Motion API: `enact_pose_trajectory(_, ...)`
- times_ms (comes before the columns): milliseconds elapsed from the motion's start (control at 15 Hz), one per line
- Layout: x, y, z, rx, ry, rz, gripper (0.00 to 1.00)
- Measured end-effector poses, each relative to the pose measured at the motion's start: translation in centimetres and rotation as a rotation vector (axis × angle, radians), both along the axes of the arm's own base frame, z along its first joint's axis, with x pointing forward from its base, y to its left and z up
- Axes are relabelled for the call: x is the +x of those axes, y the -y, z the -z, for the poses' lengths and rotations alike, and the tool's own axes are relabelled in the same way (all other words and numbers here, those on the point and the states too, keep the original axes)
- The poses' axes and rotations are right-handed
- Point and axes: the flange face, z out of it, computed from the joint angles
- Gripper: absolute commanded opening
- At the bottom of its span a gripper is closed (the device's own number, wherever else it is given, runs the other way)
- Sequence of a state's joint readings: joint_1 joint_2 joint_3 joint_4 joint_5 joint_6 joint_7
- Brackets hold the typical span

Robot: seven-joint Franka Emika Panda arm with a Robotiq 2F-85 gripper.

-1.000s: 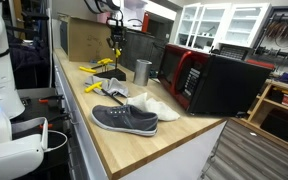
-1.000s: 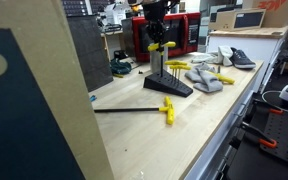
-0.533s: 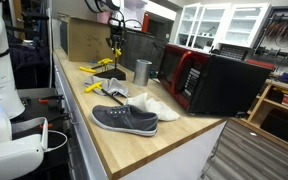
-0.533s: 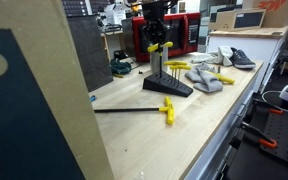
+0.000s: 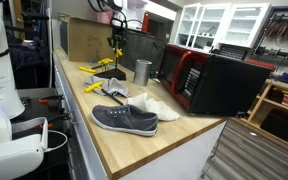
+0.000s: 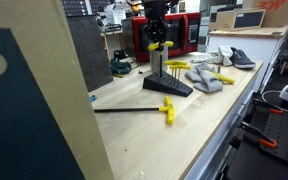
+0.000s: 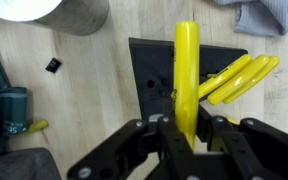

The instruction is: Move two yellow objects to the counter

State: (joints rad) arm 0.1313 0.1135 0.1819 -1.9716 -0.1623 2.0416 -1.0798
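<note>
My gripper is shut on one yellow object, a long handle that I hold over a black stand. Three more yellow handles lie on the stand's right side. In both exterior views the gripper hangs above the stand with the yellow piece in it. Another yellow-handled piece with a thin black shaft lies on the wooden counter. More yellow pieces lie on the counter near the shoe.
A grey sneaker and white cloth lie near the counter's front. A metal cup stands beside the dark red microwave. A cardboard box stands behind. A large panel blocks one side.
</note>
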Motion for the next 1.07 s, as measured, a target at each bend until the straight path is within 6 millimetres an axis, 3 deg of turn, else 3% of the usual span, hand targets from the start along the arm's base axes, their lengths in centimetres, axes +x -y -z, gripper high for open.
enact_pose_trajectory(400,0.4,0.5,-0.5,-0.019,0.011,-0.003,0.06)
enact_pose_trajectory(1067,-0.1,-1.0,-2.8,-0.056,0.038,-0.026,0.06)
